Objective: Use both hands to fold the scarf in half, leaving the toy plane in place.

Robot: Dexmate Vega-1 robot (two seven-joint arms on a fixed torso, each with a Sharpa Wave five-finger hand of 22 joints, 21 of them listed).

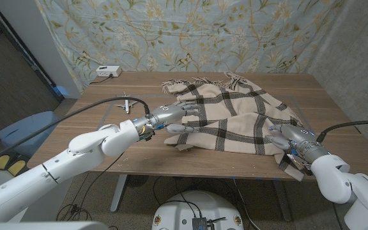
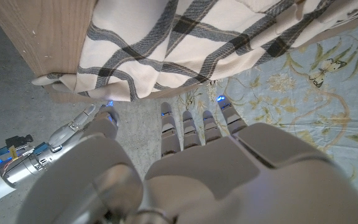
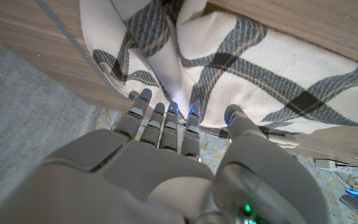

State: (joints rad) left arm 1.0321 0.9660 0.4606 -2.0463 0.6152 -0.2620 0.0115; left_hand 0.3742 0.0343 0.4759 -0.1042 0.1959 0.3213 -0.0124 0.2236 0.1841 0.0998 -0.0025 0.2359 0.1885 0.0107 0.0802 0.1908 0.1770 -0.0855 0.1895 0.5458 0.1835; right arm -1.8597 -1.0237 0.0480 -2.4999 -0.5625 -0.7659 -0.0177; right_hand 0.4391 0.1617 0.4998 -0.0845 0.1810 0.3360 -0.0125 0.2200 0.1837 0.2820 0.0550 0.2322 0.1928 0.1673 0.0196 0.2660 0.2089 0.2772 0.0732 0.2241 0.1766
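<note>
Floral drapery backs the wooden tabletop (image 1: 248, 163), where the soft, light, floppy scarf (image 1: 235, 115) wants corner grips; left robot hand (image 1: 174, 118) and right robot hand (image 1: 286, 137) reach it spread, whether gripping I cannot tell.

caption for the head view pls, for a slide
Both robot hands, left and right, reach the plaid scarf on the wooden table, toy plane nearby.

A small white box (image 1: 108, 71) sits at the wooden table's (image 1: 235, 167) far corner before a floral curtain (image 1: 190, 35).
</note>
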